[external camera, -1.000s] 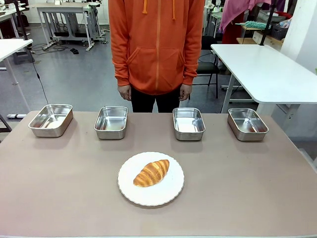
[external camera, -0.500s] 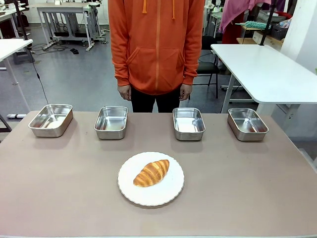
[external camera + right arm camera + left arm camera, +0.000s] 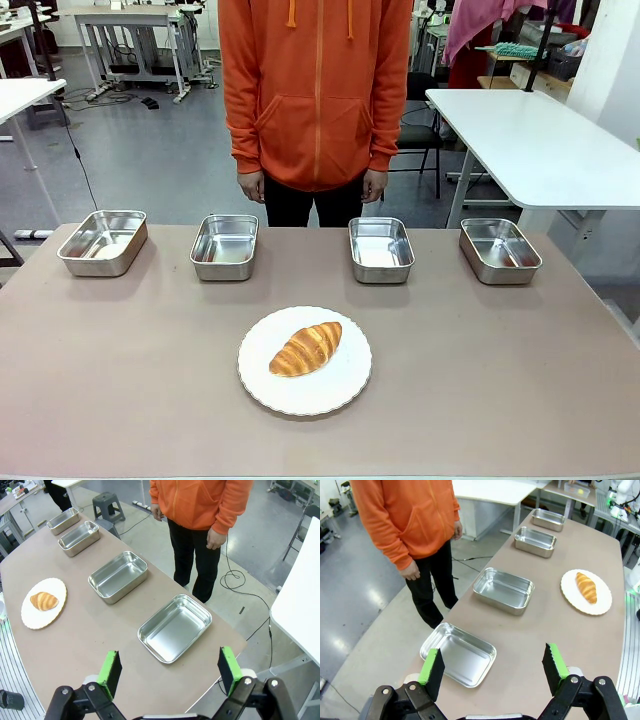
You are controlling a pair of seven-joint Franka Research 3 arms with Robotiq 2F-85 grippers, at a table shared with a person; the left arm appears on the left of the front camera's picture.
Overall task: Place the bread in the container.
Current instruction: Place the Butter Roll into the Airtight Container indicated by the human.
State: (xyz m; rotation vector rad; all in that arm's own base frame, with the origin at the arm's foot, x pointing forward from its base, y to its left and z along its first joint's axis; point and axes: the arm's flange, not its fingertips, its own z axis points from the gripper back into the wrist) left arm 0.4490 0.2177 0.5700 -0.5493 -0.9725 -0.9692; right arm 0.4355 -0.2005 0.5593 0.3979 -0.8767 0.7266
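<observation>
Golden croissant [image 3: 306, 348] sits unmoved on the white plate [image 3: 342, 384] — task unstarted; left gripper [image 3: 492, 656] and right gripper [image 3: 169, 656] both hang wide apart, empty.

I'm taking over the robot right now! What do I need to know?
Left pincer: open, holding nothing, above one end of the table.
Right pincer: open, holding nothing, above the other end.
The croissant lies untouched on the white plate, on the robot's side.
Four steel trays stand in a row along the far edge, all empty. Which one is meant cannot be told.
The person stands behind them, hands down.
Done: nothing yet.
Left: pick up the croissant and put it in a tray.
</observation>
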